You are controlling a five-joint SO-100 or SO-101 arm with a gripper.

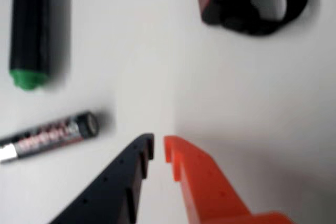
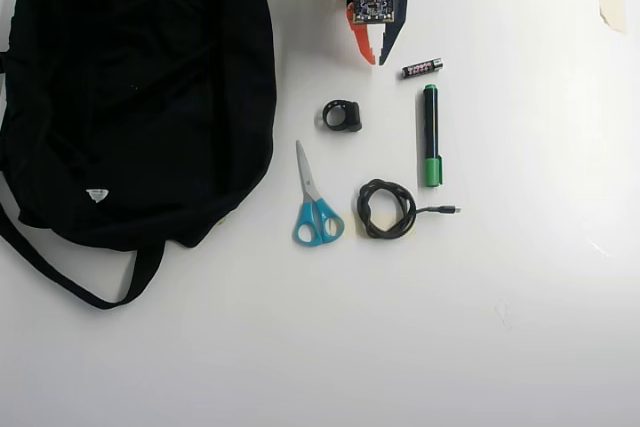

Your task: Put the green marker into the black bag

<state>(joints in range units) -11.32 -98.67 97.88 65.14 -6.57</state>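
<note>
Nothing yet was in the black bag (image 2: pixel 130 87); the green marker (image 2: pixel 431 135) lay untouched on the table
Largest first: the bag sprawled well off to the overhead view's left of the gripper (image 2: pixel 378 54), the marker rested just beyond the fingertips and to their right, with a small battery (image 2: pixel 422 68) between; the fingers were nearly together and empty, so the reach, grasp and carry all remained

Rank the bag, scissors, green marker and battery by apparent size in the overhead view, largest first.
1. black bag, by far the largest.
2. scissors and green marker: look about equally long, so no ranking between them.
3. battery, smallest.
</note>
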